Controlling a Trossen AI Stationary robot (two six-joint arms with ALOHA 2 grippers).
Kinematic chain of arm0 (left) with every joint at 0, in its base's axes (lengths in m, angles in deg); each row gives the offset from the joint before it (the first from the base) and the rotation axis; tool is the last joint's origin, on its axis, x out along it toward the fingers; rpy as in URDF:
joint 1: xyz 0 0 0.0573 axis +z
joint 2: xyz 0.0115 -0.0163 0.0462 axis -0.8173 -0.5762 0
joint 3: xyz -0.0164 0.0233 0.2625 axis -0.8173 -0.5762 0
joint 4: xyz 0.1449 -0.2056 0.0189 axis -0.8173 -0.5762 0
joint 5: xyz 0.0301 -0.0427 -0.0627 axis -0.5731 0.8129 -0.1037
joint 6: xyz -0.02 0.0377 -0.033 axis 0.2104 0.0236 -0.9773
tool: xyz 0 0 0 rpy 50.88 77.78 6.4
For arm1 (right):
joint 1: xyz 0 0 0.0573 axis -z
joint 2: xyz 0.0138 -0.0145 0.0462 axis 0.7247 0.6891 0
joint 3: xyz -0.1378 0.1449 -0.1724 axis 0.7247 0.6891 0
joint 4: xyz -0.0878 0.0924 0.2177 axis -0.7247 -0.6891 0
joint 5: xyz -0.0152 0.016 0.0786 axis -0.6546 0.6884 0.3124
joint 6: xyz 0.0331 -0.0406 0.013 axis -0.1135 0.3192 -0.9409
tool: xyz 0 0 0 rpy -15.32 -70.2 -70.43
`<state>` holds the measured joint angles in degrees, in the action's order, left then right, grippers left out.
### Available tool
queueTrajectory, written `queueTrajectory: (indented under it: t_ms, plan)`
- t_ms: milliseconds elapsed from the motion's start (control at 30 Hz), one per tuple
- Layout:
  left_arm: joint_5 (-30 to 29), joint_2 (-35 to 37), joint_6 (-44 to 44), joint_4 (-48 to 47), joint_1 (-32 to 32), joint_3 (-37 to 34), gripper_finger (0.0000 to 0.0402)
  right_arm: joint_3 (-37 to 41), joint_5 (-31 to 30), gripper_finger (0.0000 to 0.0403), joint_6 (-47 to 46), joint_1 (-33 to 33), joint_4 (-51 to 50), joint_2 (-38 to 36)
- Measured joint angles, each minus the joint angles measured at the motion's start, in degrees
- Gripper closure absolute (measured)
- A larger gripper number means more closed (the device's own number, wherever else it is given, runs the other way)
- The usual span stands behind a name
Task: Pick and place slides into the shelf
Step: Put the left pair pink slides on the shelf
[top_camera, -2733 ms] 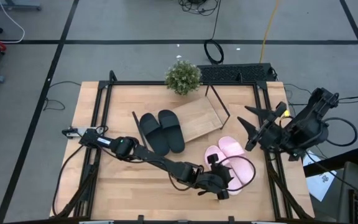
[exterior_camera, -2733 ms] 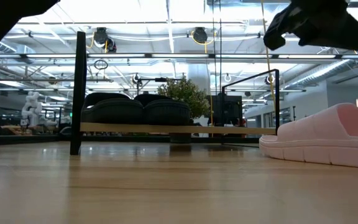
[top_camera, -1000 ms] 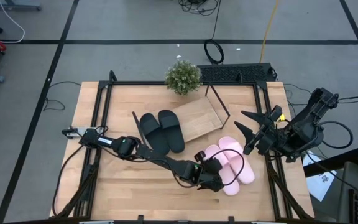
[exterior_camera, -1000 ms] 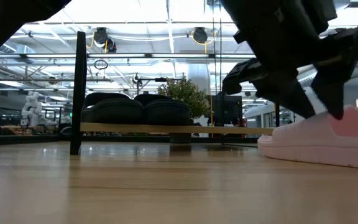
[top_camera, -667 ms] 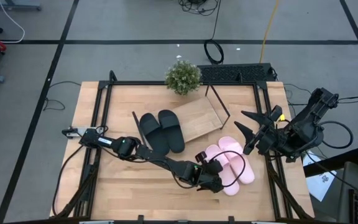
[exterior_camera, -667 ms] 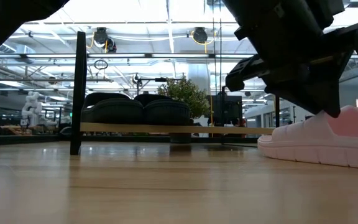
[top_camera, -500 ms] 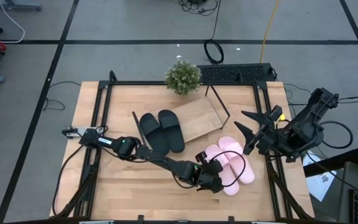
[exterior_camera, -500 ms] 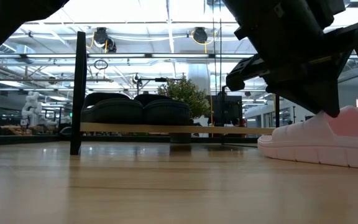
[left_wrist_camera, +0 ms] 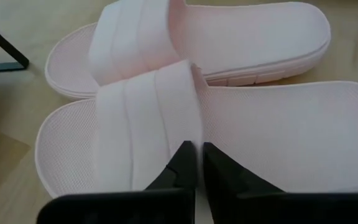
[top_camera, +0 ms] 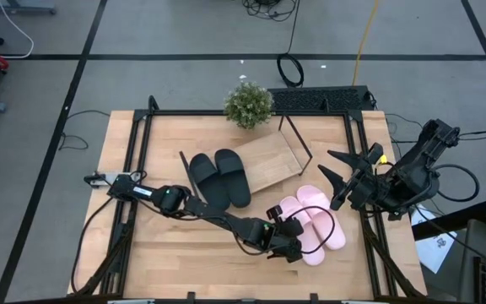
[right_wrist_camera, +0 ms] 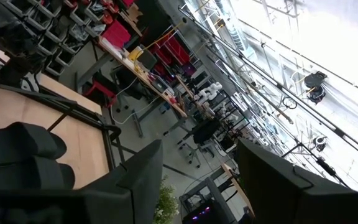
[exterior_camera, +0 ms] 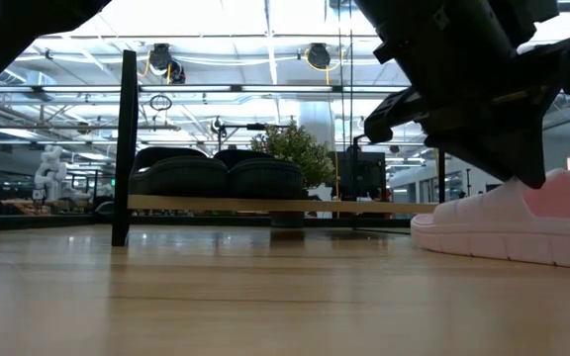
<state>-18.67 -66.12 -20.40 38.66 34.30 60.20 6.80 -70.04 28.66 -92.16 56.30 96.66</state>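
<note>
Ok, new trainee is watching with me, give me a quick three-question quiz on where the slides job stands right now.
1. True or false: both black slides lie on the shelf.
2. Which gripper is on the nearer pink slide? A) left B) right C) neither
3. Fill in: the right gripper hangs ___, holding nothing.

Key:
1. True.
2. A: the left gripper is pinched on its strap.
3. Open.
</note>
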Motion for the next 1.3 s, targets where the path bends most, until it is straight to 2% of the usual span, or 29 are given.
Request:
queueTrajectory:
  t_ms: [133,267,800,1300]
  plan:
    - [0.73,0.0,-1.74,-1.53,0.18,0.09,0.0378,0.0,0.0,0.0206,-0.02,0.0,0.01,0.0]
    - [0.41,0.0,-2.95,-2.92,0.29,0.19,0.0395,0.0,0.02,0.0206,0.0,0.0,0.0,0.0]
    - [-6.47,0.38,-2.57,-4.35,-1.34,0.04,0.0401,0.51,0.0,0.0206,-0.04,0.0,0.05,-0.04]
    - [-12.15,6.52,2.55,-4.55,-2.45,-0.07,0.0402,4.07,0.03,0.0206,0.4,0.0,0.1,-0.6]
